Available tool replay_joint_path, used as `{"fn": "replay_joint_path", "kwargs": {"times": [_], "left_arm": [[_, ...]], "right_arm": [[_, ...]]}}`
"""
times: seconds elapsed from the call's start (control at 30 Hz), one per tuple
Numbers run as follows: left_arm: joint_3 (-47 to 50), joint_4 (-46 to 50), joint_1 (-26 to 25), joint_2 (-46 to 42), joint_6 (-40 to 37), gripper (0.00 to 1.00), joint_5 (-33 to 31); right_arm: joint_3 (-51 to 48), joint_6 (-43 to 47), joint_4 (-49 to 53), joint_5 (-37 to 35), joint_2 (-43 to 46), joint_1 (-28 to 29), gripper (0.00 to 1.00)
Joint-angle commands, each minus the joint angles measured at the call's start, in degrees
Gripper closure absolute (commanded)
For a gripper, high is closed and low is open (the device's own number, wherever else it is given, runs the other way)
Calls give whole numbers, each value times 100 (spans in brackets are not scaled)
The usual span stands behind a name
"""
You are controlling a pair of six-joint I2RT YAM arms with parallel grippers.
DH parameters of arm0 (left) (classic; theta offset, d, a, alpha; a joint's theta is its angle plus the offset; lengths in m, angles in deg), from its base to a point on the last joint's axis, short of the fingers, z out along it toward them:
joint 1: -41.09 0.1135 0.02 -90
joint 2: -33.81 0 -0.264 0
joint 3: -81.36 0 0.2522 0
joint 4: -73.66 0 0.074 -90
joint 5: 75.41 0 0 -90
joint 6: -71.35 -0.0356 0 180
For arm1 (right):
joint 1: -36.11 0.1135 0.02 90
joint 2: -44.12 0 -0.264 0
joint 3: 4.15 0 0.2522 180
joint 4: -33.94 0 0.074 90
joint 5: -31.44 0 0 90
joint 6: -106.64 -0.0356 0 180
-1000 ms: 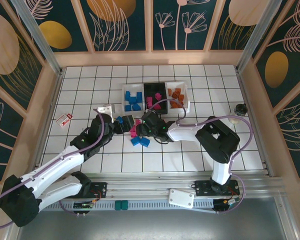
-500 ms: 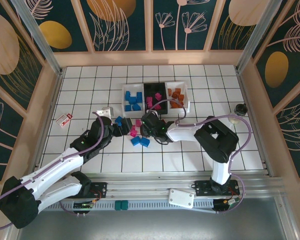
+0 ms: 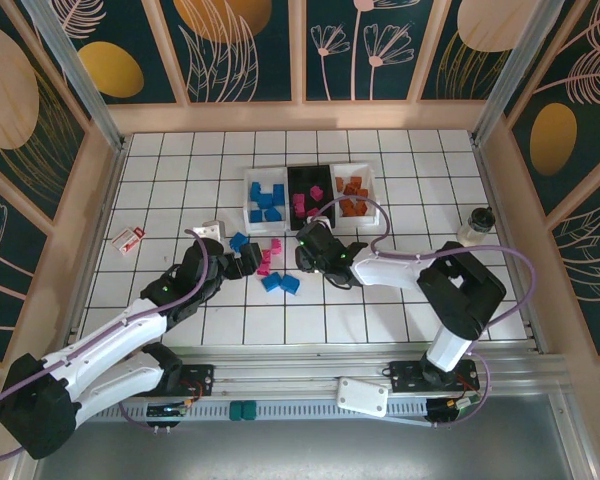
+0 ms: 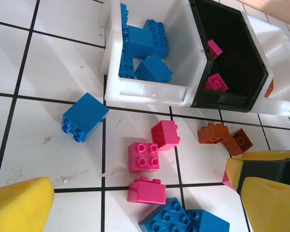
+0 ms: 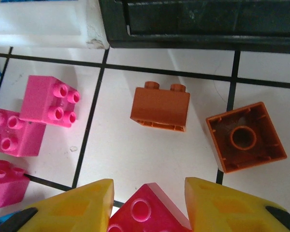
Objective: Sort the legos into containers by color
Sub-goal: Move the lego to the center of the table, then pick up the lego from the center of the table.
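Right claw (image 5: 148, 191): part open around a pink brick (image 5: 145, 212), not yet gripped, its corner turned up between the yellow pads, one stud showing; it sits low over the table (image 3: 160, 200), just in front of the black container (image 5: 183, 29).
Left claw (image 4: 145, 203): jaws spread wide, holding nothing, above loose bricks.
Containers: a row of three. The left white container (image 4: 150, 92) has blue bricks, the black container has pink ones, and the right white container (image 3: 374, 192) has orange-brown ones.
Loose legos: two orange-brown bricks (image 5: 160, 110), one hollow side up; pink bricks (image 4: 143, 157) and blue bricks (image 4: 85, 116) lie near the container fronts.
Handling: judged light, rigid, smooth plastic, likely to twist or slip if pinched by a corner or the studs.
Grasp site: opposite flat walls at mid-height, pads square to the faces.
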Motion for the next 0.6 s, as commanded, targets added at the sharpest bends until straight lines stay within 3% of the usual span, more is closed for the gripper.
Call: {"fn": "replay_joint_path", "kwargs": {"times": [0.0, 0.07, 0.23, 0.57], "left_arm": [[32, 67, -10, -50, 92, 2, -75], [11, 85, -7, -31, 91, 1, -69], [19, 94, -8, -32, 80, 2, -83], [1, 68, -8, 100, 86, 1, -75]], "right_arm": [[-10, 23, 138, -44, -80, -20, 59], [-36, -10, 149, -42, -155, -16, 58], [-94, -45, 118, -8, -269, -17, 44], [-115, -106, 280, -93, -478, 68, 39]]}}
